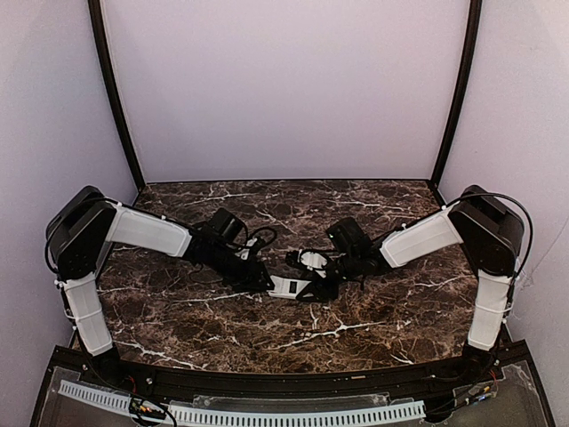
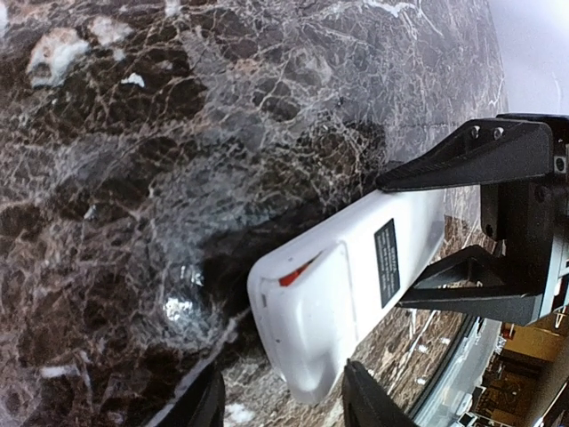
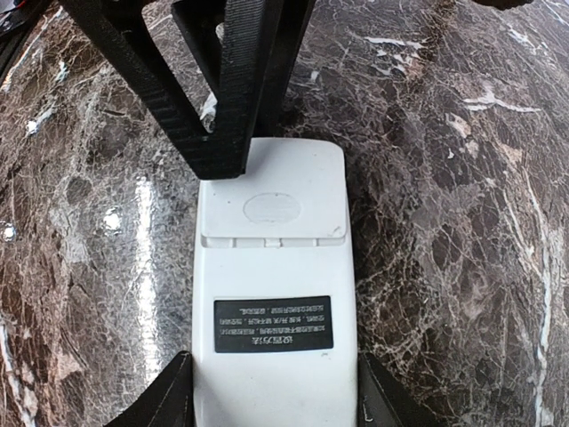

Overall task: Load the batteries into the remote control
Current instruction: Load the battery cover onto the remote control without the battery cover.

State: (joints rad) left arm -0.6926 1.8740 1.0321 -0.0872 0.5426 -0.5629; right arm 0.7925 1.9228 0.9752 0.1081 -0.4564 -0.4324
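**Top external.** Both arms meet over the middle of the surface (image 1: pixel 178 311). The remote control (image 1: pixel 289 286) lies white back up between the left gripper (image 1: pixel 265 282) and the right gripper (image 1: pixel 325 286). The grips are too small to read here.

**Left wrist.** The left gripper is spread, with its 2 fingers (image 2: pixel 200 405) either side of the remote's near end and not clamping it. The cover plate (image 2: pixel 307 311) sits just ahead of the fingertips. An orange-red sliver at its corner is likely 1 battery (image 2: pixel 298 274). No 2nd one is visible. The right gripper holds the far end.

**Right wrist.** The right gripper pinches the remote across its width, fingers flush on both flanks. The cover lies beyond the fingertips and looks seated from here. A left finger rests at its far left corner.

**Risks.**
- The cover corner may be unlatched. A lift or tilt could pop it and spill the battery.
- A left finger dragging on the cover could pry it up.
- The same drag could twist the smooth remote in its 1-ended pinch.
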